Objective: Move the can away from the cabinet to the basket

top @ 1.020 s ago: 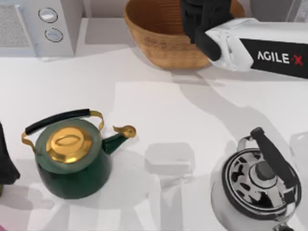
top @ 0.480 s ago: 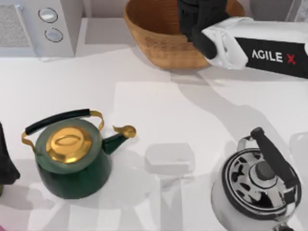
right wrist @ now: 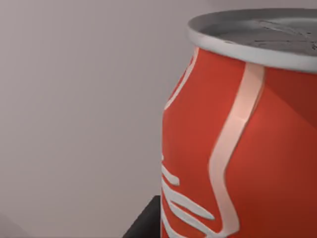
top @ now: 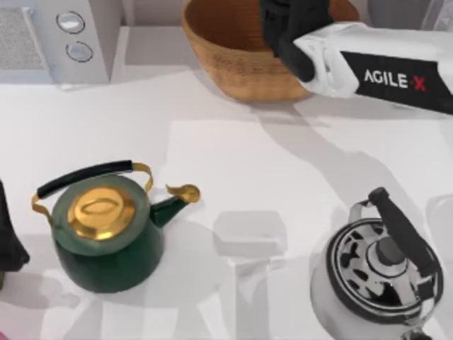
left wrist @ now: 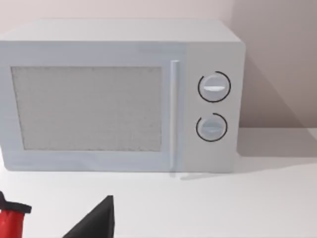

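Note:
The can [right wrist: 237, 148] is red with white lettering and a silver top, seen very close in the right wrist view. My right gripper [top: 294, 21] is shut on the can and hangs over the right part of the woven tan basket [top: 233, 64] at the back middle of the table. From above, the gripper's black body hides the can. A grey box at the back right edge looks like the cabinet [top: 396, 10], behind my right arm. My left arm [top: 8, 244] is parked at the table's left edge.
A white microwave with two dials [top: 64, 35] stands at the back left, facing the left wrist camera [left wrist: 124, 99]. A green kettle with a gold lid [top: 106, 227] sits front left. A silver kettle [top: 379, 280] sits front right. A small red object [left wrist: 10, 223] lies near my left gripper.
My right arm has shifted slightly left and toward the back, carrying the can further over the basket. The left arm and both kettles have not moved.

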`<state>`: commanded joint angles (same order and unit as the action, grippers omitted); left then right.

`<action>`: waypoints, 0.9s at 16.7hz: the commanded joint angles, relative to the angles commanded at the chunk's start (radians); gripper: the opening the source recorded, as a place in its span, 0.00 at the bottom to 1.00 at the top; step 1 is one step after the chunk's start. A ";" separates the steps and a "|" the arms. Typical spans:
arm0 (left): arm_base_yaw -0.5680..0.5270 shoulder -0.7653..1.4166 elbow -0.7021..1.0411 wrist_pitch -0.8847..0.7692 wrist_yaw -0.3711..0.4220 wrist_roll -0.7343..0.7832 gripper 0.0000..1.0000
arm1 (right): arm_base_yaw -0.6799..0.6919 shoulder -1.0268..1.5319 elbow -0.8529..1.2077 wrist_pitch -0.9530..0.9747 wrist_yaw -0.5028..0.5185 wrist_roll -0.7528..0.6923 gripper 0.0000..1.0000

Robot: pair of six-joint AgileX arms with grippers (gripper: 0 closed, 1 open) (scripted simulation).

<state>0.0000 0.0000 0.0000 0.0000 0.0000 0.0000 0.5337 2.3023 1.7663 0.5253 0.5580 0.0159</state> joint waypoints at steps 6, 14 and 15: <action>0.000 0.000 0.000 0.000 0.000 0.000 1.00 | 0.000 0.000 0.000 0.000 0.000 0.000 0.53; 0.000 0.000 0.000 0.000 0.000 0.000 1.00 | 0.000 0.000 0.000 0.000 0.000 0.000 1.00; 0.000 0.000 0.000 0.000 0.000 0.000 1.00 | 0.000 0.000 0.000 0.000 0.000 0.000 1.00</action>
<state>0.0000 0.0000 0.0000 0.0000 0.0000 0.0000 0.5337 2.3023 1.7663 0.5253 0.5580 0.0159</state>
